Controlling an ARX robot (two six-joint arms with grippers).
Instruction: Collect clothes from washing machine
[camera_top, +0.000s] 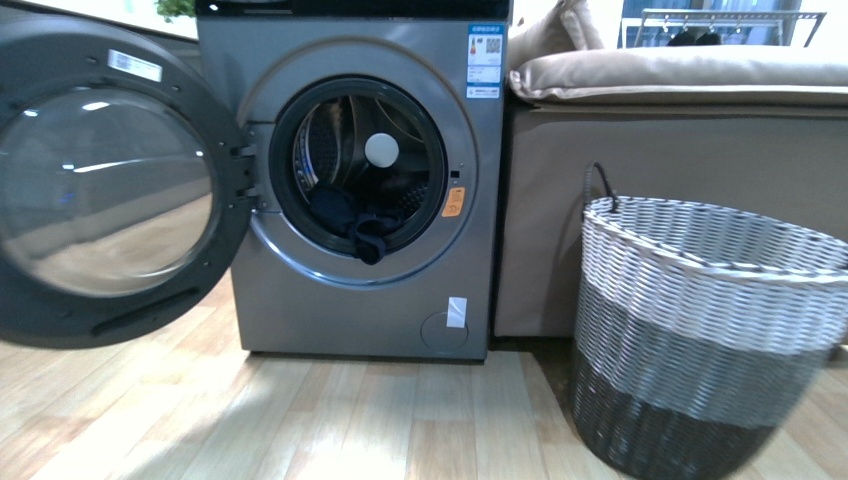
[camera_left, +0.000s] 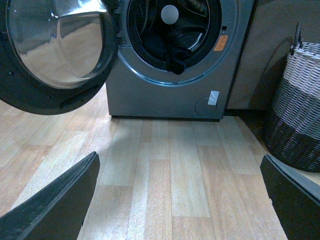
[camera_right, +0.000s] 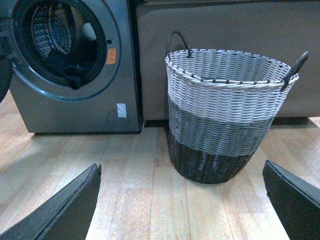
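Front view: grey front-loading washing machine (camera_top: 360, 300) on a wood floor (camera_top: 300, 420), its round glass door (camera_top: 105, 190) swung wide open to the left. Navy-blue clothes (camera_top: 350, 225) lie bunched low at the front of the perforated drum (camera_top: 325, 140), with one dark fold drooping over the door seal (camera_top: 416, 223). A woven white-grey-black basket (camera_top: 700, 330) stands to the machine's right, apart from it. Wrist views: left gripper (camera_left: 178, 159) and right gripper (camera_right: 180, 166) each have their fingers spread wide, above the floor.
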